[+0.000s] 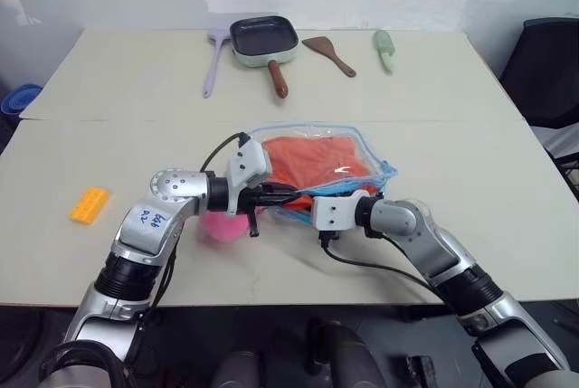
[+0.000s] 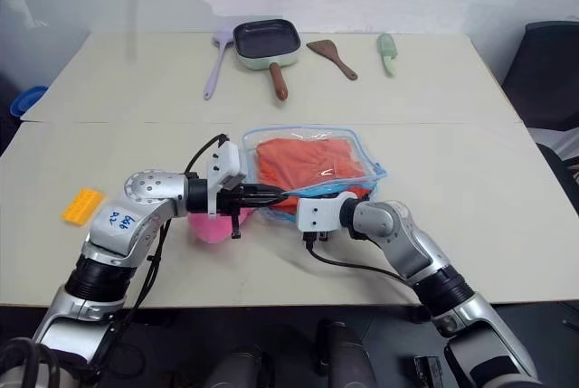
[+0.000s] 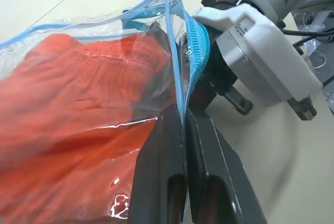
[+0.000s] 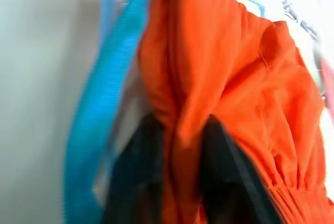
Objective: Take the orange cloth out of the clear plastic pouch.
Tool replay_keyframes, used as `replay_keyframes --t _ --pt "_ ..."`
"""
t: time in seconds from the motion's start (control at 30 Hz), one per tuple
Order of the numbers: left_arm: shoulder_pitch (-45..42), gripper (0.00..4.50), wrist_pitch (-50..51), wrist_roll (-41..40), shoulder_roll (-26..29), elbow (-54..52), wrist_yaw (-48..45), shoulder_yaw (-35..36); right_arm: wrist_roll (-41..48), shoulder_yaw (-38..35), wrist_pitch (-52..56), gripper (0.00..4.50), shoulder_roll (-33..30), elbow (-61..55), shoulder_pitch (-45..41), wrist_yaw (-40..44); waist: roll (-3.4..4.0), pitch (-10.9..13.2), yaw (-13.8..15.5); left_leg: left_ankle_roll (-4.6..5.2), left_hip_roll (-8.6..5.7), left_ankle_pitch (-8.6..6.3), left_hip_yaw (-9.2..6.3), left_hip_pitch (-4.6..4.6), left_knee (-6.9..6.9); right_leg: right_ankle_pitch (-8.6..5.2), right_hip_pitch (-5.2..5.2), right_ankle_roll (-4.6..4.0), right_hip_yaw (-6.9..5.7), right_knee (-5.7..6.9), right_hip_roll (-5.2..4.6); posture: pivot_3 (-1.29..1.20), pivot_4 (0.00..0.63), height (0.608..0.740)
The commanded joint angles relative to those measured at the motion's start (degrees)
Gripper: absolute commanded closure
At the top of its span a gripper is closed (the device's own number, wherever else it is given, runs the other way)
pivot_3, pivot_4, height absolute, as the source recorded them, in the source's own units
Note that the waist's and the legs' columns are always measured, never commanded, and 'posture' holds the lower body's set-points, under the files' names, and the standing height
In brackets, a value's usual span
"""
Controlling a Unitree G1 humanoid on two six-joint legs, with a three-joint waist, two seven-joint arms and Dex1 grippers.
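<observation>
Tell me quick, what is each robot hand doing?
Left gripper: shut on the clear plastic pouch.
Right gripper: shut on the orange cloth.

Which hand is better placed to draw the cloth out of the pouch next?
Right. The right hand is pinched on a fold of the orange cloth, while the left hand grips the clear plastic pouch by its blue edge.

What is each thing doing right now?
Pouch: open at its near edge, cloth inside.
Cloth: mostly inside the pouch, wrinkled.
Left gripper: shut on the pouch's blue edge.
Right gripper: shut on a fold of the cloth.
Pan: empty, upright.
</observation>
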Motion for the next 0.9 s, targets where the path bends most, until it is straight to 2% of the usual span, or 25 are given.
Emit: replay_keyframes --t 0.03,0.37,0.57,0.7,0.8,0.9 --pt "-2.15 4.44 -0.96 -0.40 -0.93 0.49 0.76 1.08 -1.96 1.03 -0.99 4.46 -3.22 0.23 2.55 3.37 0.00 0.00 0.17 0.00 -0.01 0.00 -0.01 0.00 0.00 0.00 0.00 0.00 -0.01 0.00 -0.01 0.00 0.150 0.740" --pt "-6.84 4.44 -2.05 0.98 -6.39 6.84 3.53 0.56 -7.16 3.00 -8.48 4.46 -8.97 -5.33 5.57 6.68 -0.03 -0.02 1.26 0.01 -0.03 0.00 -0.02 0.00 0.00 0.00 0.06 0.01 -0.04 -0.07 -0.01 0.00 0.150 0.740" --pt "-7.14 4.44 -8.56 8.71 -5.69 11.37 4.73 -3.74 -10.18 1.61 -15.36 4.46 -11.42 -7.61 6.41 4.52 -0.03 -0.02 1.31 0.01 -0.03 0.00 -0.03 0.00 -0.02 0.00 0.06 0.01 -0.07 -0.09 0.00 0.00 0.150 0.740" --pt "-7.81 4.44 -18.45 17.10 -3.76 17.15 6.50 -7.36 -2.79 -4.43 -19.56 4.46 -18.70 -15.72 12.08 7.50 -0.03 -0.02 1.51 0.01 -0.02 0.00 -0.10 -0.06 -0.04 0.01 0.06 0.01 -0.17 -0.23 0.00 0.00 0.150 0.740" --pt "-8.44 4.44 -21.86 19.92 -3.78 21.33 8.39 -7.73 3.23 -8.43 -23.69 4.46 -25.83 -21.00 17.52 10.33 -0.02 -0.01 1.52 0.01 -0.04 0.00 -0.08 -0.07 -0.07 0.02 0.06 0.03 -0.16 -0.41 -0.01 0.00 0.150 0.740" --pt "-10.00 4.44 -24.32 22.08 -4.36 26.17 11.21 -7.24 7.85 -14.36 -28.01 4.46 -34.78 -24.49 27.09 12.45 -0.03 -0.01 1.48 0.03 -0.04 0.00 -0.05 -0.03 -0.08 0.02 0.10 0.04 -0.14 -0.44 -0.01 0.00 0.150 0.740"
